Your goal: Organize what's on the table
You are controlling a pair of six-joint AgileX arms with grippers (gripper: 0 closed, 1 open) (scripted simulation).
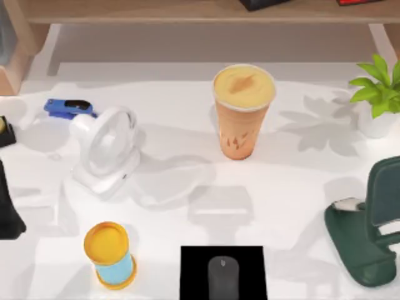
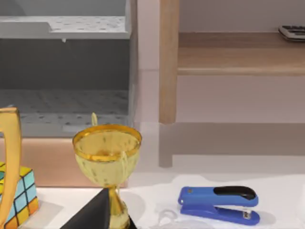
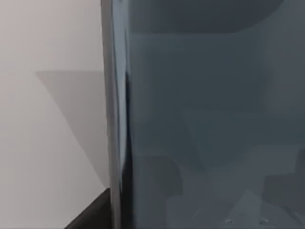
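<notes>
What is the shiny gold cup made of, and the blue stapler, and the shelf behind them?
The gold cup looks like polished metal or gold-coated plastic: it is glossy with bright glints. The blue stapler seems to be smooth painted metal or plastic with a black top pad. The shelf looks like light wood, matte, with a faint grain.

A brown wooden shelf [image 1: 187, 11] spans the rear, casting soft shadows.
</notes>
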